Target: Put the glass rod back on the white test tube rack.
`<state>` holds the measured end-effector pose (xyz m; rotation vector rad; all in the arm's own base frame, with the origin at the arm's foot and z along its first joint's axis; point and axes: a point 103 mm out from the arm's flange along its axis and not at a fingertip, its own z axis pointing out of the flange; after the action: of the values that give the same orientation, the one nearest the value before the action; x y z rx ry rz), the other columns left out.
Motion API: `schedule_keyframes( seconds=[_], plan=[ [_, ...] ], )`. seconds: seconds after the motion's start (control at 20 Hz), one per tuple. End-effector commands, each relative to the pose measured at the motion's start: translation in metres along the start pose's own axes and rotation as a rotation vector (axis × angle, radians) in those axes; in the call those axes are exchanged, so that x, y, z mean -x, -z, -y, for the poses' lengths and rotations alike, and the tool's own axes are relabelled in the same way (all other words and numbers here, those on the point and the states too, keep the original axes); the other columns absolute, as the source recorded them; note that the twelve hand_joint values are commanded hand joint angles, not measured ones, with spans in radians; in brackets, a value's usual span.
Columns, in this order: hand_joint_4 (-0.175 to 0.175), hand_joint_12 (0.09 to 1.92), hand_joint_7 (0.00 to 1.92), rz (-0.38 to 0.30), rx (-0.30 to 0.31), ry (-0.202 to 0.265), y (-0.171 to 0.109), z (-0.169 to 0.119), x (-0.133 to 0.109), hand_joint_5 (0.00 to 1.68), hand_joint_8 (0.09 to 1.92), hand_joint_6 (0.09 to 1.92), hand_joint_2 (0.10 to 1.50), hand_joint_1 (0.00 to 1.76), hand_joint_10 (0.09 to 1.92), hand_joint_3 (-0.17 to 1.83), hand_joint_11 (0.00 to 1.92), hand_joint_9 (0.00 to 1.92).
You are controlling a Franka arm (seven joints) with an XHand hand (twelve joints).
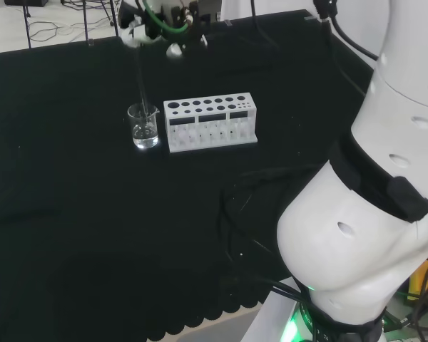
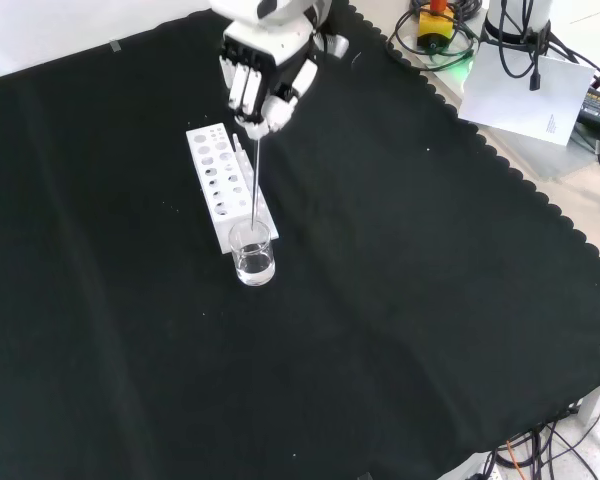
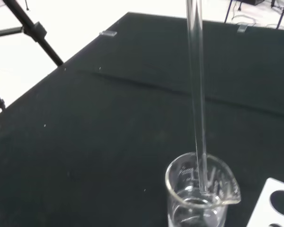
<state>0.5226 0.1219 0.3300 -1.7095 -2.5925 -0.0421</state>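
A clear glass rod hangs almost upright from the hand, whose fingers are curled on its top end. The rod's lower tip is inside a small glass beaker that holds a little clear liquid. In the wrist view the rod runs down into the beaker, its tip just above the liquid. The white test tube rack with rows of round holes stands right of the beaker in the head view. There the hand sits high above the beaker, with the rod below it.
The arm's big white links fill the head view's right side. Cables and a white paper sheet lie past the cloth's scalloped edge. A black tripod leg stands off the bench's far edge. A corner of the rack lies beside the beaker.
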Motion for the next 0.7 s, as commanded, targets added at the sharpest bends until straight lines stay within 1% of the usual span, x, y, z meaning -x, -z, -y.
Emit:
schedule_keyframes(
  seconds=[0.05,0.2,0.4,0.5,0.7],
  plan=[
    [-0.175,0.92,1.02,0.015,0.055,-0.074,0.047,0.037,0.034,1.07,1.29,0.58,1.18,1.29,1.17,-0.17,1.60,1.51],
    [-0.175,0.92,1.02,0.024,0.062,-0.094,0.054,0.044,0.045,1.07,1.29,0.58,1.18,1.29,1.17,-0.17,1.60,1.51],
    [-0.175,0.92,1.02,0.027,0.059,-0.122,0.053,0.053,0.060,1.07,1.29,0.58,1.18,1.29,1.17,-0.17,1.60,1.51],
    [-0.175,0.92,1.02,0.025,0.057,-0.122,0.050,0.056,0.064,1.07,1.29,0.58,1.18,1.29,1.17,-0.17,1.60,1.51],
    [-0.175,0.92,1.02,0.020,0.048,-0.111,0.044,0.058,0.064,1.07,1.29,0.58,1.18,1.29,1.17,-0.17,1.60,1.51]
  ],
)
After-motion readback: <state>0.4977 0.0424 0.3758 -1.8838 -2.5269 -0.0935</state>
